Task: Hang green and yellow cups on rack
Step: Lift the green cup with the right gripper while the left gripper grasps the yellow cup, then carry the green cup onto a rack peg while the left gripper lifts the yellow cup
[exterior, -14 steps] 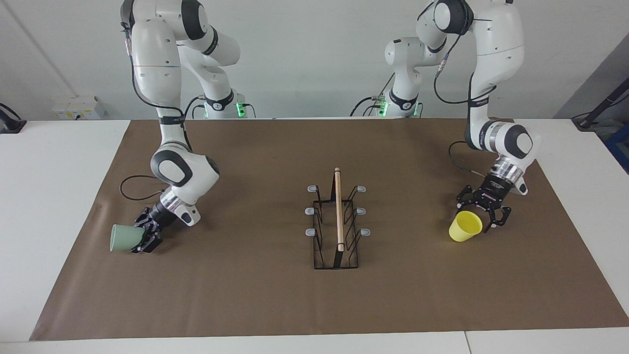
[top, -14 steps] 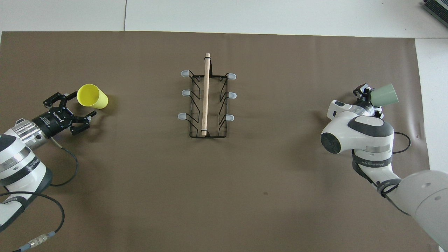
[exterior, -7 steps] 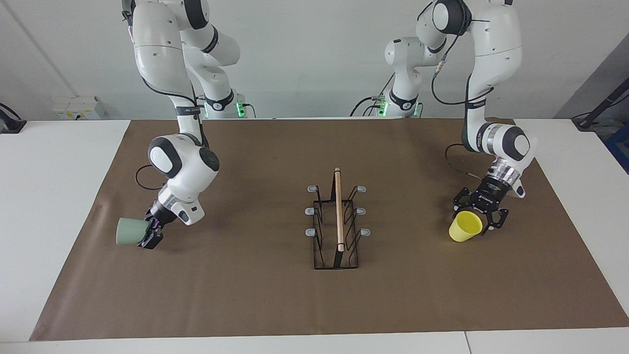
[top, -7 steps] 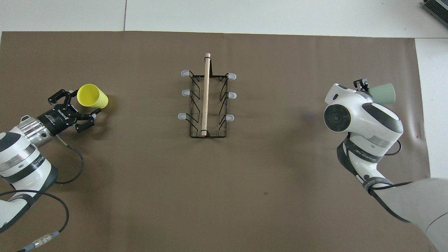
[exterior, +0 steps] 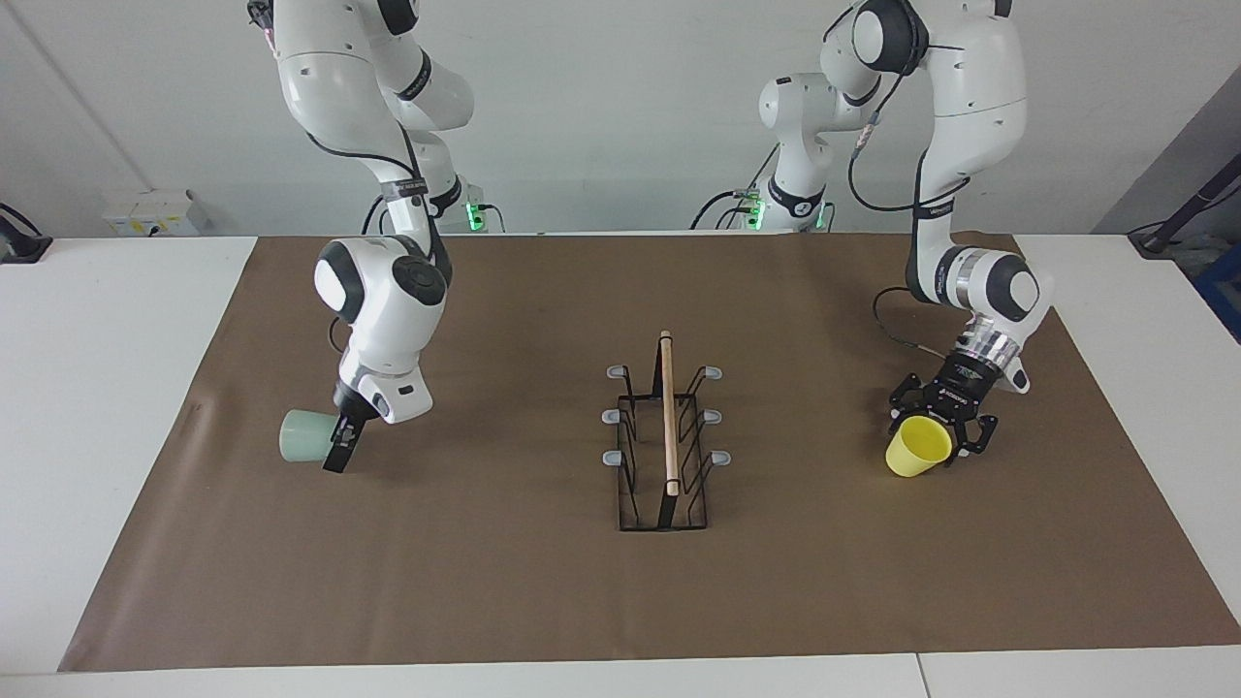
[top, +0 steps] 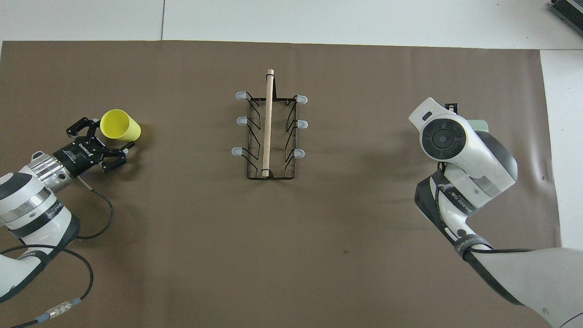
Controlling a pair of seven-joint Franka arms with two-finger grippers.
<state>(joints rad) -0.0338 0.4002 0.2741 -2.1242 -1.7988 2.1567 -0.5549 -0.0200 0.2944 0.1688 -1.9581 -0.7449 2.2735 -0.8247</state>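
white table (exterior: pixel 116 407) with a big brown paper sheet (exterior: pixel 543 582) covering most of it, plain white wall at the robots' end, small pale box (exterior: pixel 155 211) by the wall at the right arm's end of the table, green lights at both arm bases. dark cables trail from both wrists onto the sheet.

right arm comes down from its base, elbow high, wrist bent steeply down over the sheet toward the right arm's end of the table. right gripper (exterior: pixel 339 448) points down and is clamped on the green cup (exterior: pixel 302 436), which lies on its side in the grip, mouth turned away from the rack, just above the sheet or touching it, can't tell which. in the overhead view the arm's wrist covers most of it, only a sliver of the green cup (top: pixel 479 125) shows.

left arm reaches down at the left arm's end, wrist angled toward the sheet. left gripper (exterior: pixel 938 427) has its fingers (top: pixel 78 129) spread wide around the yellow cup (exterior: pixel 917 448), not closed on it. the yellow cup (top: pixel 119 125) stands upright on the sheet, open mouth facing up.

rack (exterior: pixel 665 436) stands mid-sheet between the two arms, well apart from both cups, wooden rod (top: pixel 268 123) along the top running away from the robots, six grey-tipped prongs, all bare.
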